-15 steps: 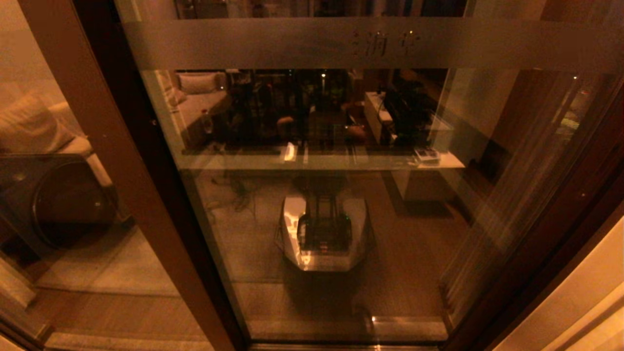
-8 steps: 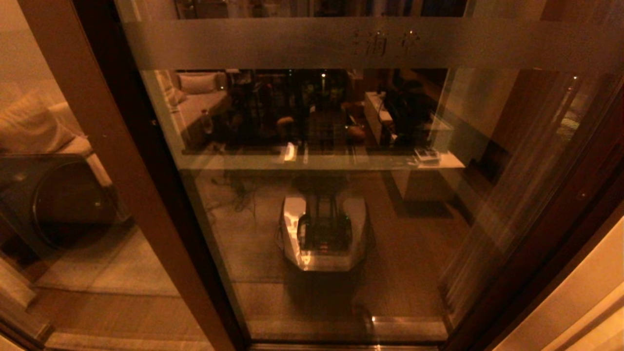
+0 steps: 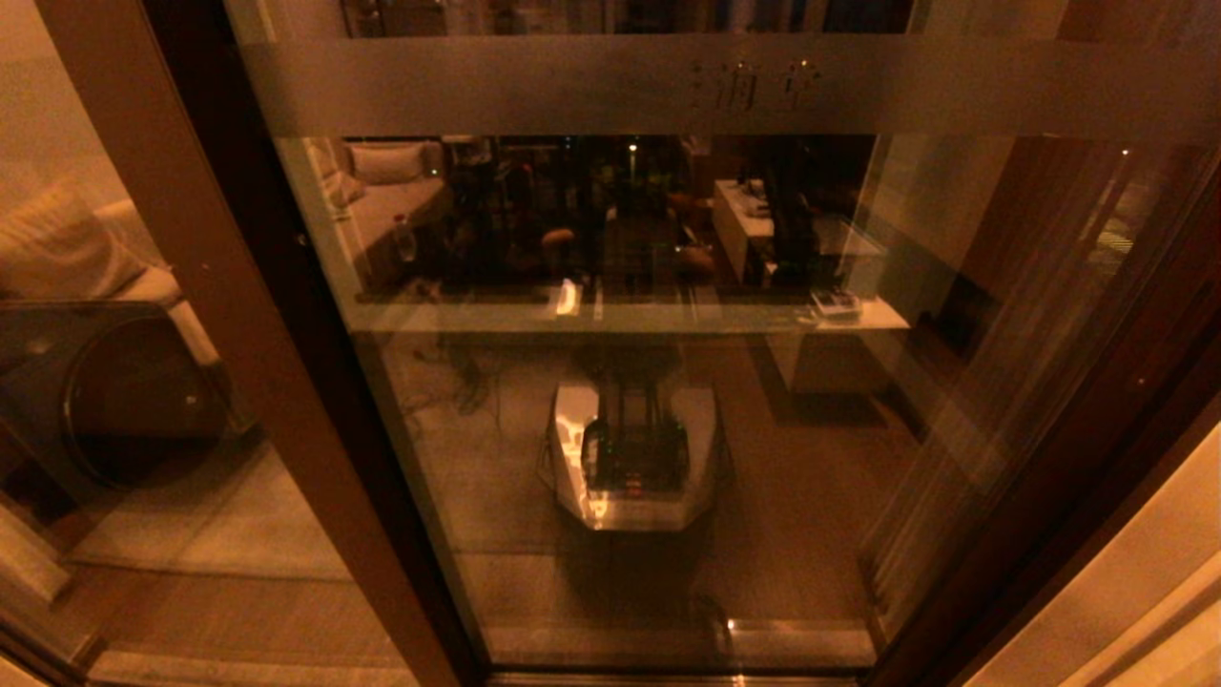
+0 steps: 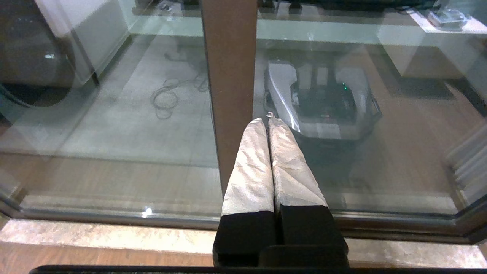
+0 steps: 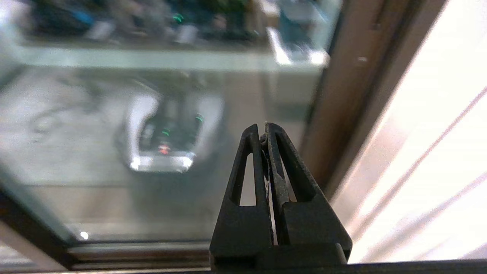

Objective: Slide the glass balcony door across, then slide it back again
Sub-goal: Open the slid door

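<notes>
The glass balcony door (image 3: pixel 668 429) fills the head view, with a frosted band (image 3: pixel 572 86) near its top and a dark brown stile (image 3: pixel 238 315) on its left side. Neither arm shows in the head view. My left gripper (image 4: pixel 266 121) is shut and empty, its white-wrapped fingers held low in front of the brown stile (image 4: pixel 230 76) and the pane. My right gripper (image 5: pixel 263 131) is also shut with nothing in it. It hovers before the glass (image 5: pixel 95 133), close to the door's right-hand brown frame (image 5: pixel 342 95).
Left of the stile, another glass pane (image 3: pixel 57 534) shows a dark round-fronted machine (image 3: pixel 124 391) behind it. My own base is reflected in the door glass (image 3: pixel 634 458). A stone sill and floor track (image 4: pixel 114 232) run along the bottom. A pale wall (image 3: pixel 1126 592) stands at the right.
The door stands where it was. Only a reflection in the upper glass has shifted slightly.
</notes>
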Controlling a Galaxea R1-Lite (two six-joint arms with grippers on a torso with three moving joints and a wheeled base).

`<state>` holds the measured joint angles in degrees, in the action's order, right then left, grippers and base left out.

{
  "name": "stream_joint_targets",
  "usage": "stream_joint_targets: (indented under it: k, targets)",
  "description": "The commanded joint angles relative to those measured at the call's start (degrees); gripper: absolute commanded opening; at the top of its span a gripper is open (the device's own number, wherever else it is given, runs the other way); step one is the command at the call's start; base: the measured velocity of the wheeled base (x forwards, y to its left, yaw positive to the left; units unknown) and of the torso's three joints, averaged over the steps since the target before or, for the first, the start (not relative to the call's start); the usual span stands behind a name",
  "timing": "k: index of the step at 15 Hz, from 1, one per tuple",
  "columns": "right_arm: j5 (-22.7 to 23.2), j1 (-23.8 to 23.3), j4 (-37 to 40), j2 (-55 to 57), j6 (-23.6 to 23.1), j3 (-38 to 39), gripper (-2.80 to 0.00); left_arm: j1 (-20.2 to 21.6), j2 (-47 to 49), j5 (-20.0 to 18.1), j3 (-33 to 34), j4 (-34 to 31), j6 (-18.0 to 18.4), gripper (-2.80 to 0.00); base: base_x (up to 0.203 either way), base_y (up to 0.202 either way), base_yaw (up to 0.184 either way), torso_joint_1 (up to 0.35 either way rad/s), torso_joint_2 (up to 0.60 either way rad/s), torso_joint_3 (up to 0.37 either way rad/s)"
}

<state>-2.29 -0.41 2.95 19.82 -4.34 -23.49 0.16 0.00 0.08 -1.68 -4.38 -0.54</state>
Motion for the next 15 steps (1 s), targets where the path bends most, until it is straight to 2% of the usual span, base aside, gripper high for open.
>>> stream_joint_targets:
  k: [1,3,7,9,11,12,15]
  targets:
    - [-2.65,-0.91,0.45,14.64,0.10,-5.74,-2.80,0.02,0.00,0.01,0.01,-0.02,0.01,-2.80,0.000,0.000,0.000,0.000,0.00,0.000]
    - [-6.09,-2.09,4.17,23.77,0.20,-16.10,-2.80,0.02,0.08,0.01,0.01,-0.02,0.01,-2.80,0.000,0.000,0.000,0.000,0.00,0.000]
    - [-8.40,-3.93,20.61,35.63,1.79,-37.56,-2.80,0.02,0.00,0.01,-0.03,-0.02,-0.07,-2.80,0.000,0.000,0.000,0.000,0.00,0.000]
    - [-8.80,-8.23,27.14,39.76,2.33,-42.07,-2.80,0.02,0.00,0.01,0.01,-0.02,-0.07,-2.80,0.000,0.000,0.000,0.000,0.00,0.000]
    - [-8.65,-14.03,28.35,42.25,2.37,-42.38,-2.80,0.02,0.07,0.01,0.01,-0.02,0.01,-2.80,0.000,0.000,0.000,0.000,0.00,0.000]
    - [-7.11,-16.99,28.54,43.39,2.26,-42.34,-2.80,0.02,0.01,0.01,0.01,-0.02,0.00,-2.80,0.000,0.000,0.000,0.000,0.00,0.000]
    - [7.01,-27.77,28.55,45.04,-1.23,-42.53,-2.80,0.02,0.00,0.01,-0.06,-0.02,-0.06,-2.80,0.000,0.000,0.000,0.000,0.00,0.000]
